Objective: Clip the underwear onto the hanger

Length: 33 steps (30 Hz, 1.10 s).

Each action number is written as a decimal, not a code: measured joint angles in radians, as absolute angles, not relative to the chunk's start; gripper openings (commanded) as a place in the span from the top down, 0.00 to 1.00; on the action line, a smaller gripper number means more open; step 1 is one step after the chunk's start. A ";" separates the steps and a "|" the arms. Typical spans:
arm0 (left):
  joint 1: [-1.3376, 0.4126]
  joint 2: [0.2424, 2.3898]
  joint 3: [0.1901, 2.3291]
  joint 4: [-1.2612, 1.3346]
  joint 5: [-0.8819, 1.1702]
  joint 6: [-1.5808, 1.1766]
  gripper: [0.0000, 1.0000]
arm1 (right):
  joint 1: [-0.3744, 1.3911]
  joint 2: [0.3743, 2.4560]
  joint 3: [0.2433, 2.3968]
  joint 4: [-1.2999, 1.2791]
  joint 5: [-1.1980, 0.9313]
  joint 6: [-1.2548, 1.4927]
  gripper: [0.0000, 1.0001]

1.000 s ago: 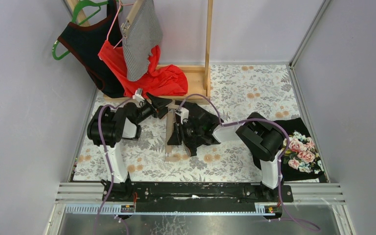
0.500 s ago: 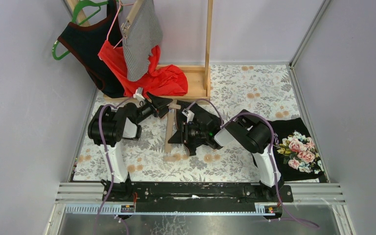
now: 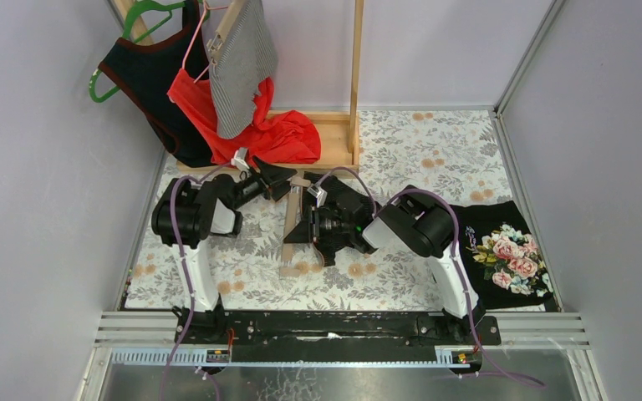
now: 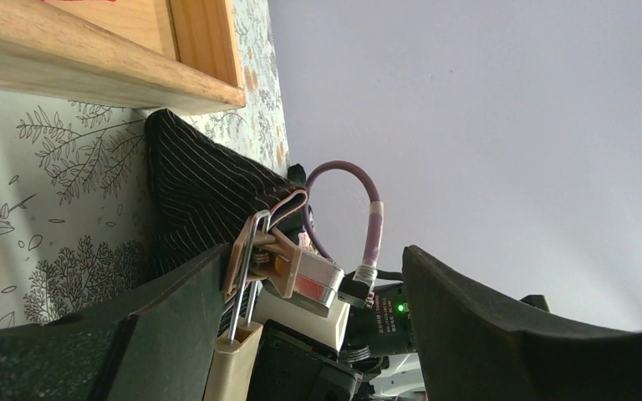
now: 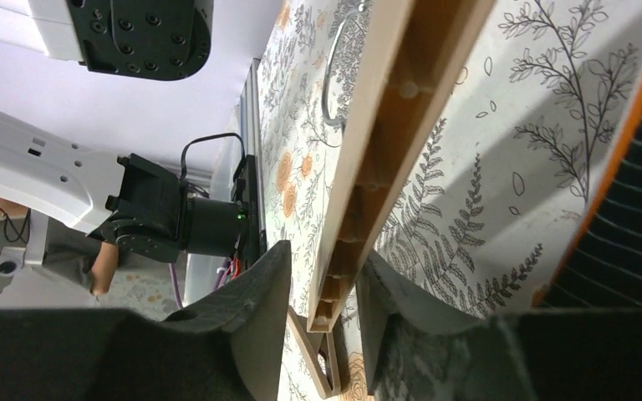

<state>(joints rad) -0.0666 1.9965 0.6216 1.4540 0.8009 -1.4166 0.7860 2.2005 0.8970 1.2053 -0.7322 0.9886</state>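
Observation:
The wooden clip hanger (image 3: 289, 251) lies on the floral table between the arms. My left gripper (image 3: 282, 182) is at its far end, jaws wide open; in the left wrist view (image 4: 313, 251) the end clip (image 4: 263, 259) rests against one finger (image 4: 175, 301). The black pinstriped underwear (image 4: 192, 200) lies just behind the clip. My right gripper (image 3: 299, 230) is closing astride the hanger bar (image 5: 384, 167), one finger on each side (image 5: 326, 259). The underwear's orange-edged hem (image 5: 635, 225) shows at the right. The hanger's other clip (image 5: 318, 368) and metal hook (image 5: 334, 75) also show.
A wooden rack (image 3: 355, 75) stands at the back with a red garment (image 3: 276, 138), a grey striped piece (image 3: 238, 67) and a black top (image 3: 146, 75). A black floral garment (image 3: 506, 251) lies at the right. The rack's base (image 4: 92, 50) is close to my left gripper.
My right arm has swung its elbow left and its gripper is closing over the hanger bar. The hanger's far end still lies near my left gripper, which barely moved.

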 measured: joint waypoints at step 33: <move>0.014 2.021 0.548 1.503 0.826 -1.431 0.28 | 0.552 2.144 0.846 1.307 -0.815 1.077 0.89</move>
<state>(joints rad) 0.0139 2.0209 0.5476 1.5032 0.8265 -1.4307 0.5522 2.1441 0.8455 1.3071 -0.8150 1.0767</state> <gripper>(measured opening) 0.737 0.228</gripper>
